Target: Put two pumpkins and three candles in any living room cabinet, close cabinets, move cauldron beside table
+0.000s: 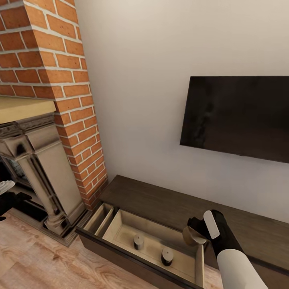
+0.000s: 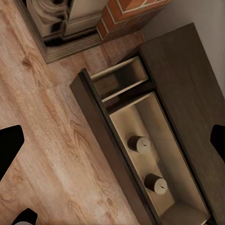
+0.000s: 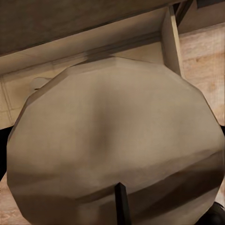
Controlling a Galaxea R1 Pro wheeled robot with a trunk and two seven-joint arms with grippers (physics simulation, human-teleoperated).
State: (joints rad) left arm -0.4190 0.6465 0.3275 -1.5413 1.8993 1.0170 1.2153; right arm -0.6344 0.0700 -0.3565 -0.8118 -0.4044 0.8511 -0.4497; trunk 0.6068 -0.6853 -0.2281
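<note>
The low dark cabinet [image 1: 168, 204] has one drawer [image 1: 120, 257] pulled out, pale inside. Two beige-grey candles stand upright in it, one [image 1: 139, 241] [image 2: 138, 143] toward the fireplace end and the other [image 1: 167, 256] [image 2: 155, 183] nearer the middle. My right gripper [image 1: 200, 229] is shut on a third candle [image 1: 194, 235] [image 3: 112, 140], held just above the drawer's right end. My left gripper [image 1: 8, 196] [image 2: 114, 143] hangs open at the left, high above the floor in front of the drawer. The pumpkins, cauldron and table are out of view.
A red brick chimney [image 1: 60, 80] and an ornate stone fireplace [image 1: 40, 168] stand just left of the cabinet. A black TV [image 1: 237, 116] hangs on the wall above it. Light wood plank floor [image 1: 40, 261] runs in front of the drawer.
</note>
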